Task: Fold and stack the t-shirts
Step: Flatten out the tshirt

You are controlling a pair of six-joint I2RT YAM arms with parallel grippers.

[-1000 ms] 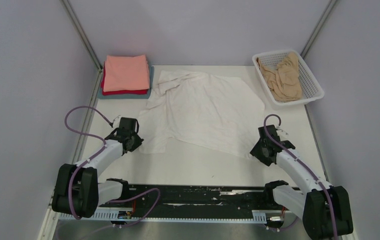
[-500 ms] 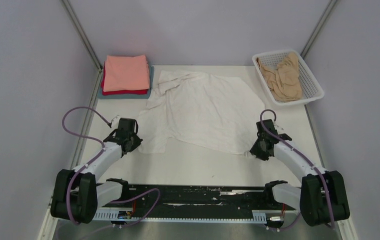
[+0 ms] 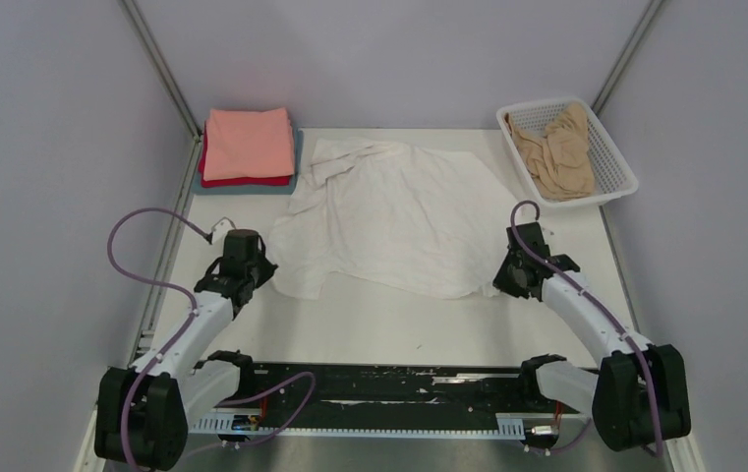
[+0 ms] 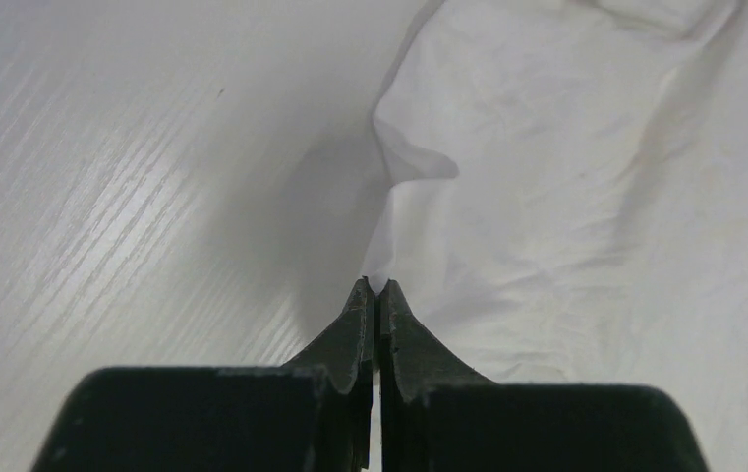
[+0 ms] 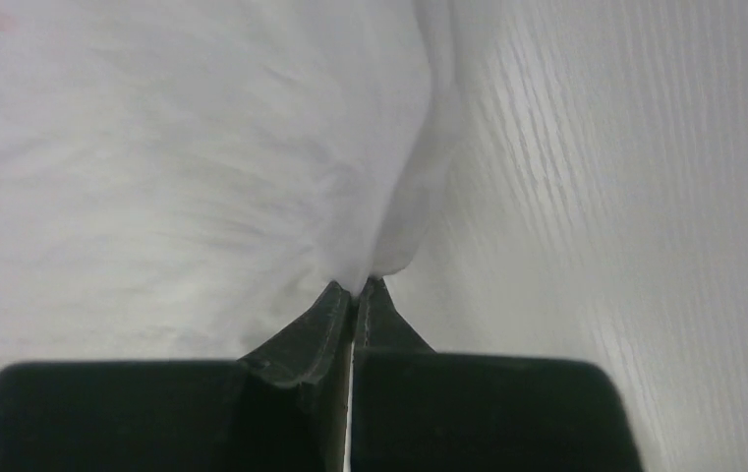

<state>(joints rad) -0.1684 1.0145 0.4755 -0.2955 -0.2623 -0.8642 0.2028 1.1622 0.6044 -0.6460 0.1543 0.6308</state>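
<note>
A crumpled white cotton t-shirt (image 3: 399, 211) lies spread across the middle of the white wood-grain tabletop (image 3: 379, 324). The left gripper (image 4: 376, 286) has its jaws pressed together with no gap, pinching the shirt's near-left edge, where the cloth rises in a small fold. The right gripper (image 5: 355, 287) is likewise clenched, its jaws nipping the near-right edge of the same shirt. At the far left corner, a folded salmon-pink t-shirt (image 3: 248, 143) tops a red t-shirt (image 3: 252, 181) and a grey-blue t-shirt (image 3: 296, 157). A tan t-shirt (image 3: 558, 152) sits bunched in the white plastic mesh basket (image 3: 617, 162) at the far right.
</note>
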